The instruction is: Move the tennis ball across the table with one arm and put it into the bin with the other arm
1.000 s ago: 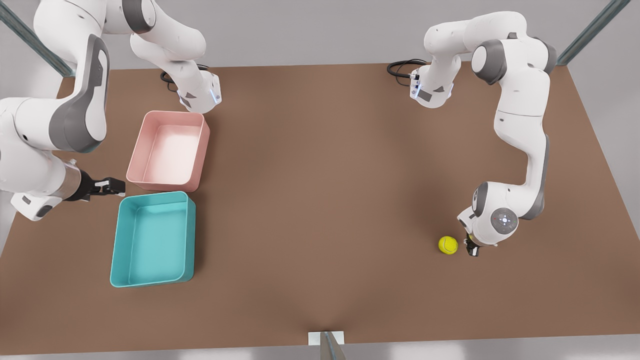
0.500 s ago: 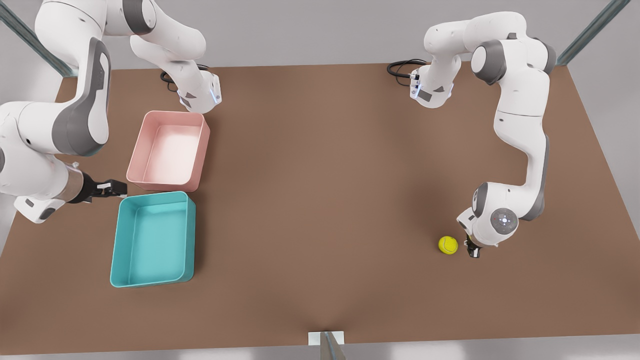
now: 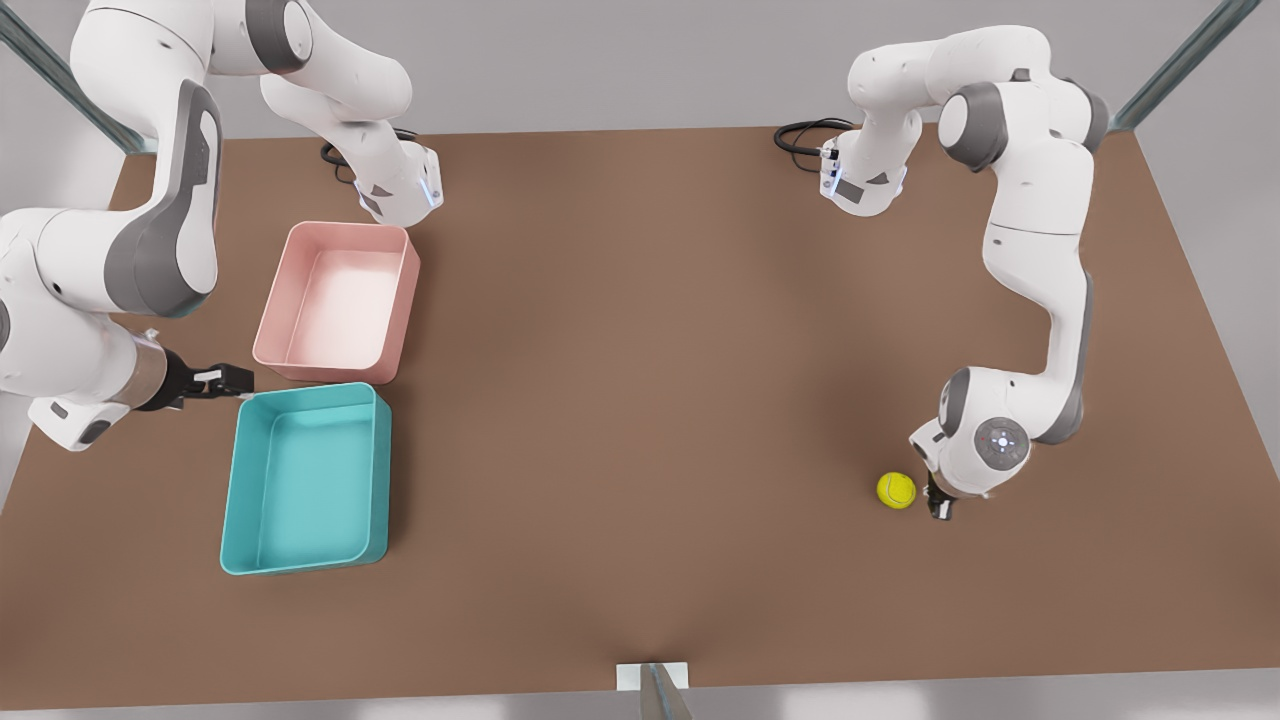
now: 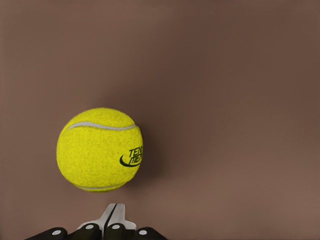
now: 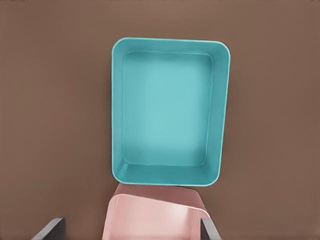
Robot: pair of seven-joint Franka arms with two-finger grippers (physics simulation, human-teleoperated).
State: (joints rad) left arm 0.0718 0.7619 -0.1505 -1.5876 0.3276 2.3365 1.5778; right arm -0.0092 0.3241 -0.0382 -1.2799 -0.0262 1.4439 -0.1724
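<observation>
Your left gripper (image 3: 940, 507) sits low on the table (image 3: 640, 400) with its fingers (image 4: 114, 216) pressed together, just beside the tennis ball (image 3: 896, 489) on the front view's right. Well apart, your right gripper (image 3: 232, 379), fingers spread wide and empty, waits above the bin (image 3: 305, 480), whose neighbour is the pink tub (image 3: 338, 300).

Non-task items: pink tub, cables, frame struts, bracket.
Pink tub (image 3: 337, 302) upper left of front view, open side up, nothing inside; black cable (image 3: 806, 133) coiled at top edge right of centre, another black cable loop (image 3: 334, 153) top left; metal struts (image 3: 1182, 62) in upper corners; small white bracket (image 3: 652, 676) bottom centre.
</observation>
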